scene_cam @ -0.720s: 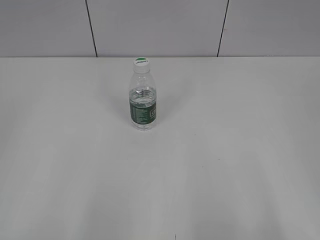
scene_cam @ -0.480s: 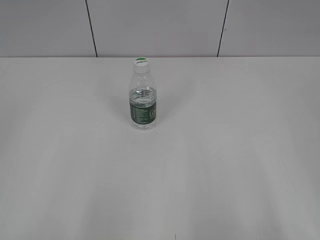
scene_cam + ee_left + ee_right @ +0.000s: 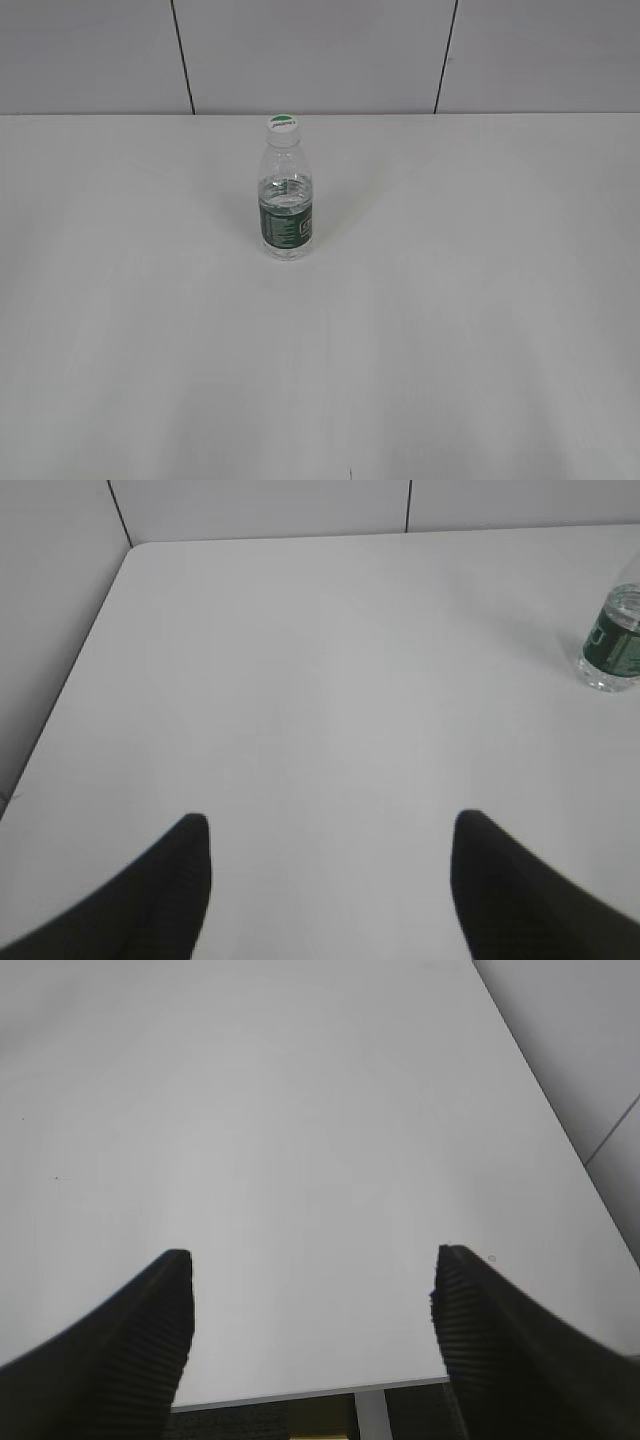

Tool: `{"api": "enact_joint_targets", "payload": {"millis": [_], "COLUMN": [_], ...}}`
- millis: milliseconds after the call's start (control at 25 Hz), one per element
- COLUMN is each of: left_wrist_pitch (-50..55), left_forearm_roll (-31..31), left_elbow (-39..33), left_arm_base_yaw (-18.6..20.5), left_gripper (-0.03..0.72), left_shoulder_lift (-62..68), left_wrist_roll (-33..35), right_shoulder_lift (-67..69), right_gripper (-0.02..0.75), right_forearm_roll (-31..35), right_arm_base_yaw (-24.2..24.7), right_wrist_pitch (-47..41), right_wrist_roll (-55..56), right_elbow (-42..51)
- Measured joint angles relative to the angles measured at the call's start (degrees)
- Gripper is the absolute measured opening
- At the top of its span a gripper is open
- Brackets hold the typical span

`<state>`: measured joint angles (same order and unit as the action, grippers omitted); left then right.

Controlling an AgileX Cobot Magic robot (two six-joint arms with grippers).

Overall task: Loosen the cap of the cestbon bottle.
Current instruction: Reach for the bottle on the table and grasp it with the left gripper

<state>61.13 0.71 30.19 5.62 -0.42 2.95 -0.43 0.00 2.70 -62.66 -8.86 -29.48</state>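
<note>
The cestbon bottle (image 3: 286, 205), clear with a dark green label band, stands upright on the white table (image 3: 450, 300) a little left of the middle and towards the back. Its white cap (image 3: 282, 124) with a green patch sits on top. The bottle's lower part also shows at the right edge of the left wrist view (image 3: 613, 648); the cap is out of that view. My left gripper (image 3: 330, 825) is open and empty, far from the bottle. My right gripper (image 3: 312, 1260) is open and empty over the table's edge. Neither gripper shows in the exterior view.
A grey panelled wall (image 3: 320, 50) rises behind the table. The table's left edge and back corner show in the left wrist view (image 3: 90, 630). The right wrist view shows the table's near edge (image 3: 310, 1392) and a white leg (image 3: 372, 1415) below it.
</note>
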Motion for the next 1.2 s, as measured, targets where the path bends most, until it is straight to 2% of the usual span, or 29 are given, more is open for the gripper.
{"api": "enact_joint_targets", "payload": {"millis": [200, 480, 720, 920, 1200], "left_wrist_pitch": [-0.05, -7.30, -20.02, -32.84, -48.84], "left_forearm_roll": [0.18, 1.93, 5.42, 5.61, 5.61], "left_elbow": [0.97, 9.26, 15.29, 19.21, 23.76], "left_arm_base_yaw": [0.00, 0.00, 0.00, 0.00, 0.00], "left_gripper": [0.465, 0.465, 0.465, 0.465, 0.465], "left_shoulder_lift": [0.00, 5.88, 19.89, 32.44, 51.54], "left_wrist_roll": [0.00, 0.00, 2.18, 5.55, 6.26], "right_shoulder_lift": [0.00, 0.00, 0.00, 0.00, 0.00], "right_gripper": [0.566, 0.566, 0.566, 0.566, 0.566], "right_forearm_roll": [0.00, 0.00, 0.00, 0.00, 0.00], "right_arm_base_yaw": [0.00, 0.00, 0.00, 0.00, 0.00], "right_wrist_pitch": [0.00, 0.00, 0.00, 0.00, 0.00], "right_wrist_roll": [0.00, 0.00, 0.00, 0.00, 0.00], "right_elbow": [0.00, 0.00, 0.00, 0.00, 0.00]}}
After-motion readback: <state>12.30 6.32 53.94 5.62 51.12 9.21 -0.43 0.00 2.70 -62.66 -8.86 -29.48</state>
